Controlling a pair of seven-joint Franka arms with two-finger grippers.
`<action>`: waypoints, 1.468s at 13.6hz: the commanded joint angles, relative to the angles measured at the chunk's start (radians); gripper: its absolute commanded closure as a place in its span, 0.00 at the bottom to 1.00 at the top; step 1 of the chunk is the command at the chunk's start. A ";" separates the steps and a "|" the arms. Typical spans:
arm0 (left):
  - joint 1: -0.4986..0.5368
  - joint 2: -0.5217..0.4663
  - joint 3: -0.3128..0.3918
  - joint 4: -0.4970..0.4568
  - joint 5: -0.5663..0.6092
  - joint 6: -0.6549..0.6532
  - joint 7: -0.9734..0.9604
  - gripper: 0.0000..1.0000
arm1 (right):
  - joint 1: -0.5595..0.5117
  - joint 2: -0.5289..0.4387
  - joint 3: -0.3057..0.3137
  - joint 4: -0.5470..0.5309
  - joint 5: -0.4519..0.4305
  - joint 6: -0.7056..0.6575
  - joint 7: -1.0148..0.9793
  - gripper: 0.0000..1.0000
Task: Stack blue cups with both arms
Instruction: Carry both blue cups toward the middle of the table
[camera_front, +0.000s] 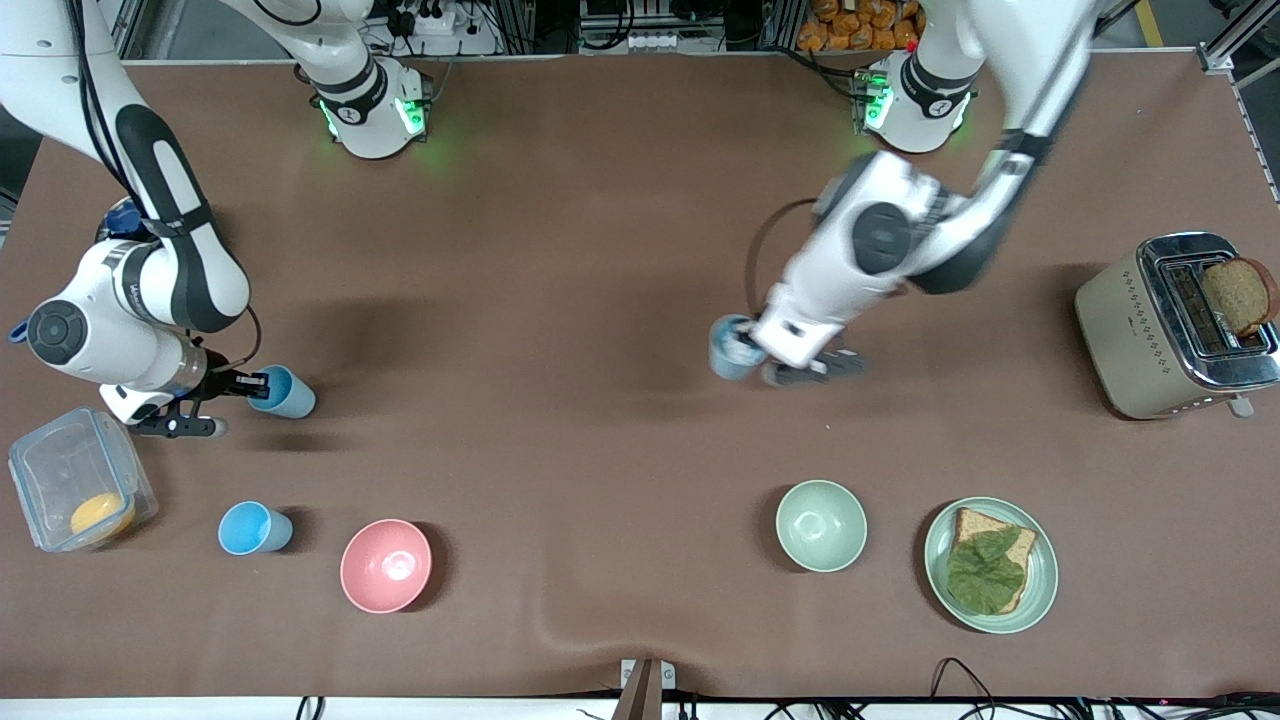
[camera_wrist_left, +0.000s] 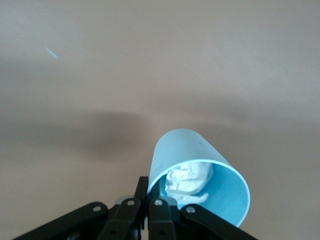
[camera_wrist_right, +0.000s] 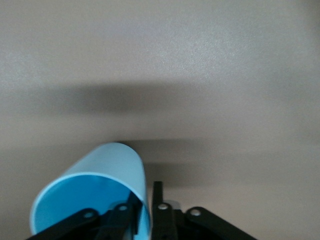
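My right gripper (camera_front: 256, 384) is closing on the rim of a light-blue cup (camera_front: 285, 393), standing on the table at the right arm's end. In the right wrist view one finger (camera_wrist_right: 158, 200) is outside the wall of this cup (camera_wrist_right: 95, 185) and the other is inside. My left gripper (camera_front: 752, 346) is shut on the rim of a paler blue cup (camera_front: 731, 347) over the middle of the table. The left wrist view shows that cup (camera_wrist_left: 200, 170) with a crumpled white patch inside, its rim pinched between the fingers (camera_wrist_left: 142, 190). A third blue cup (camera_front: 254, 528) stands upright near the front camera.
A clear plastic box (camera_front: 45, 470) holding something orange sits at the right arm's end. A pink bowl (camera_front: 386, 565) stands beside the third cup. A pale green bowl (camera_front: 821, 525), a plate (camera_front: 1040, 590) with bread and a leaf, and a toaster (camera_front: 1130, 330) are toward the left arm's end.
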 joint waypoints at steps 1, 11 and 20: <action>-0.129 0.131 0.015 0.147 0.032 -0.015 -0.188 1.00 | 0.003 -0.041 0.003 0.006 -0.013 -0.032 0.014 1.00; -0.293 0.278 0.045 0.169 0.152 0.160 -0.468 1.00 | 0.004 -0.175 0.167 0.070 0.062 -0.264 0.017 1.00; -0.197 0.033 0.070 0.170 0.153 0.013 -0.485 0.00 | 0.250 -0.123 0.270 0.196 0.085 -0.297 0.627 1.00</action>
